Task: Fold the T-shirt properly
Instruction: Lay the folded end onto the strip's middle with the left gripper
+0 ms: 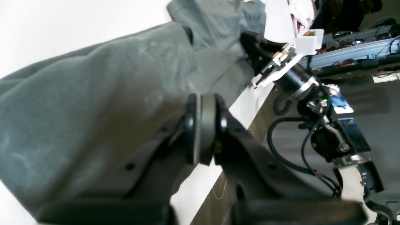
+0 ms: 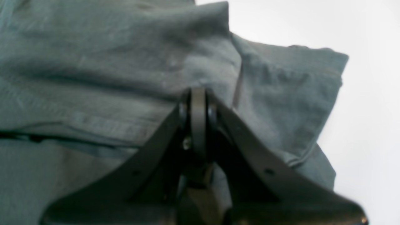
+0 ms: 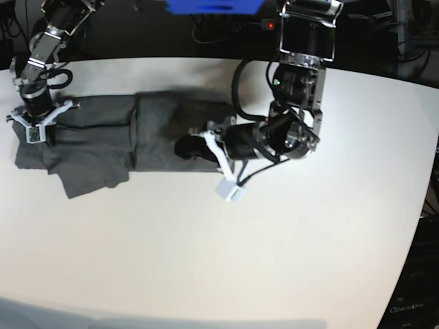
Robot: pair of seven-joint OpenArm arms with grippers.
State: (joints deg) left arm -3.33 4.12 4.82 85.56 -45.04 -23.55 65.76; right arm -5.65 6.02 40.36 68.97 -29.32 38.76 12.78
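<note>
The T-shirt (image 3: pixel 116 140), dark grey and partly folded, lies lengthwise on the far left part of the white table (image 3: pixel 274 260). The left gripper (image 3: pixel 184 147) is shut and empty above its right part. The right gripper (image 3: pixel 34 133) is shut and empty above its left end.

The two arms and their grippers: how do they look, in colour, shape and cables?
Both arms are mostly black with bare metal parts. The left gripper and the right gripper each have two broad, black, wedge-shaped fingers that taper to grey pads at the tips. Black cables loop loosely along the joints, and white bracket pieces sit at the wrists.
</note>
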